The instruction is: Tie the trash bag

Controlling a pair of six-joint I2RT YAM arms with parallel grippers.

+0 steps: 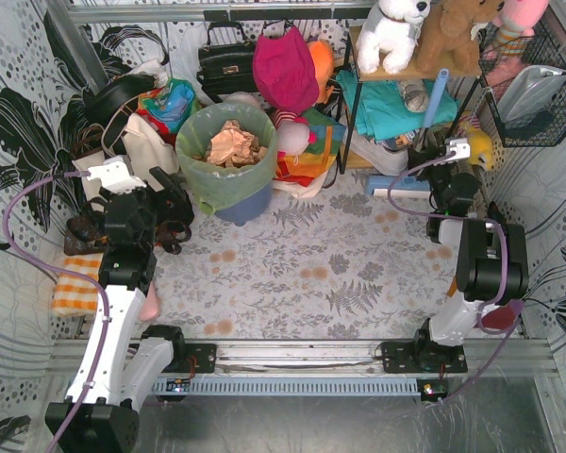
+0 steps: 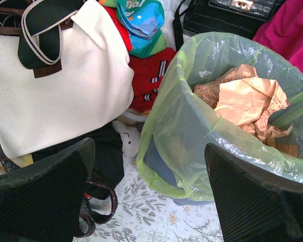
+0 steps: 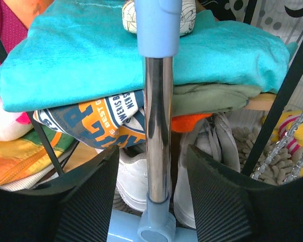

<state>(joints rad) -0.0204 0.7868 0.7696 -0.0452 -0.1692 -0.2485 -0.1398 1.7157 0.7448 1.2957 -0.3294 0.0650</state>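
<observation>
The trash bag (image 1: 224, 175) is lime-green translucent plastic lining a blue-grey bin (image 1: 241, 206) at the back left, its rim folded over the outside. Crumpled tan paper (image 1: 231, 143) fills it. In the left wrist view the trash bag (image 2: 192, 126) hangs down the bin's side, a loop at the bottom. My left gripper (image 1: 177, 215) stands open just left of the bin, nothing between its fingers (image 2: 45, 196). My right gripper (image 3: 151, 151) is at the back right, jaws apart on either side of a chrome mop pole (image 3: 157, 126) with gaps both sides.
A cream tote bag (image 2: 55, 85) with black straps leans beside the bin. Behind are a black handbag (image 1: 226, 61) and soft toys. A rack (image 1: 358, 113) holds a teal towel (image 3: 91, 55), with white sneakers (image 3: 134, 176) beneath. A wire basket (image 1: 538, 85) hangs at the right.
</observation>
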